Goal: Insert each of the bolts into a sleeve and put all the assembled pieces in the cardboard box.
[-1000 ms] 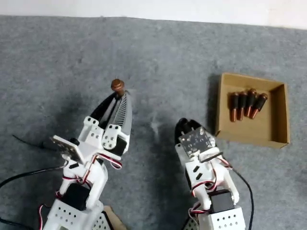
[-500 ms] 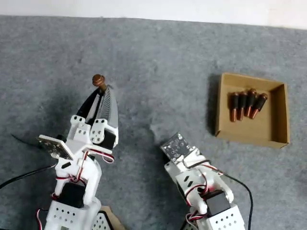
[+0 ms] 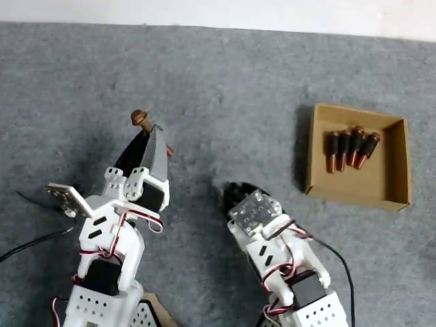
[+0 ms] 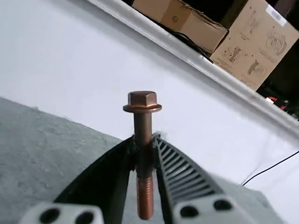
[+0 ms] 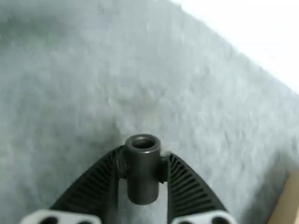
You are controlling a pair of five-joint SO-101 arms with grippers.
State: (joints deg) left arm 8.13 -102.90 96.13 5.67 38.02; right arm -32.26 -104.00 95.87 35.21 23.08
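My left gripper [image 4: 144,140] is shut on a copper bolt [image 4: 143,140], held by its shank with the hex head sticking out past the fingertips. From above, that bolt [image 3: 144,124] pokes out of the left gripper [image 3: 151,139] at the left of the grey mat. My right gripper [image 5: 142,161] is shut on a black sleeve [image 5: 142,168], its open bore facing outward. In the high view the right gripper [image 3: 238,194] sits at the mat's middle, apart from the left one. The cardboard box [image 3: 320,177] at the right holds several assembled pieces [image 3: 350,148].
Grey carpet-like mat [image 3: 225,88] covers the table, with a white wall strip along its far edge. Stacked cardboard cartons [image 4: 219,32] stand in the room beyond the wall strip. Cables trail from both arm bases near the front edge.
The left arm swung left with the bolt, and the bolt has tilted. The right arm pulled back from the box and now points forward again with the sleeve.
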